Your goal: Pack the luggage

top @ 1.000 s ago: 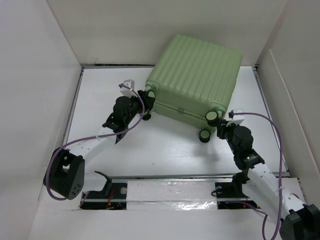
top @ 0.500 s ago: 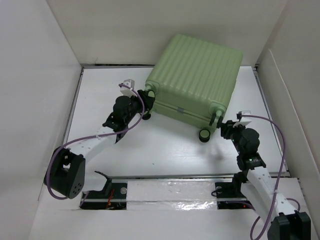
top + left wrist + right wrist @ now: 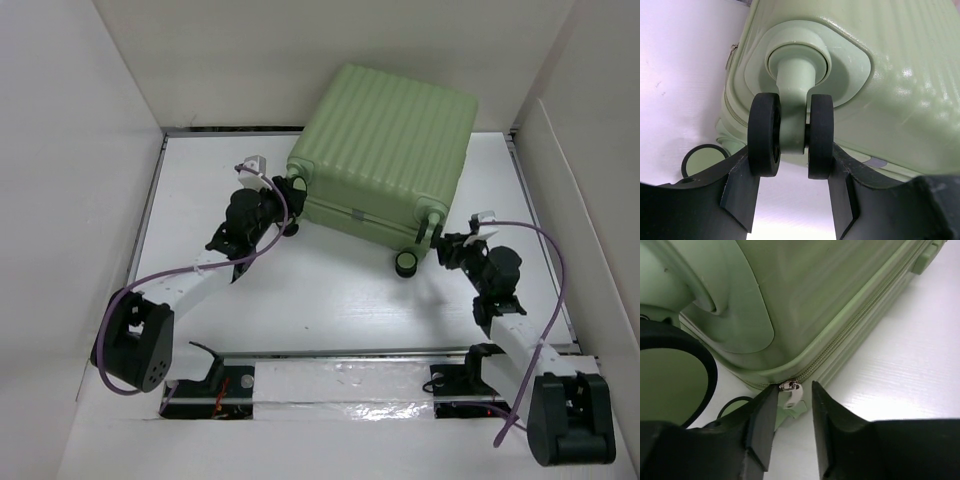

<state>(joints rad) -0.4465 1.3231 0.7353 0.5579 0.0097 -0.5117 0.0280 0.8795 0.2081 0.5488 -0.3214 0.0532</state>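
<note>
Looking down from the top, Sam asks: "Where is the luggage?"

Mia: "It lies shut at the back of the white table, ribbed side up. Its far corner is up by the back wall. Its wheel end points at the two arms."

Sam: "What about the left gripper?"

Mia: "It is at the left near corner of the luggage. Its two fingers are apart, and a twin wheel sits between them. Each finger tip is tight on an outer side of that black pair, so the jaws are clamped on it. The green stem of the wheel goes up into a round cup in the shell."

Sam: "I see one more wheel, down low on the left of that view."

Mia: "Yes, a low wheel, close to the table."

Sam: "And the right gripper?"

Mia: "It is at the right near corner, by the zip. Its jaws are a little bit apart. The small silver zip pull hangs in the gap at the finger tips. It is just beside one finger. I cannot tell if it touches. The other finger is clear of it."

Sam: "What is the big black ring on the left there?"

Mia: "A corner wheel, very near the camera. From the top, a black wheel stands on the table near that gripper."
</note>
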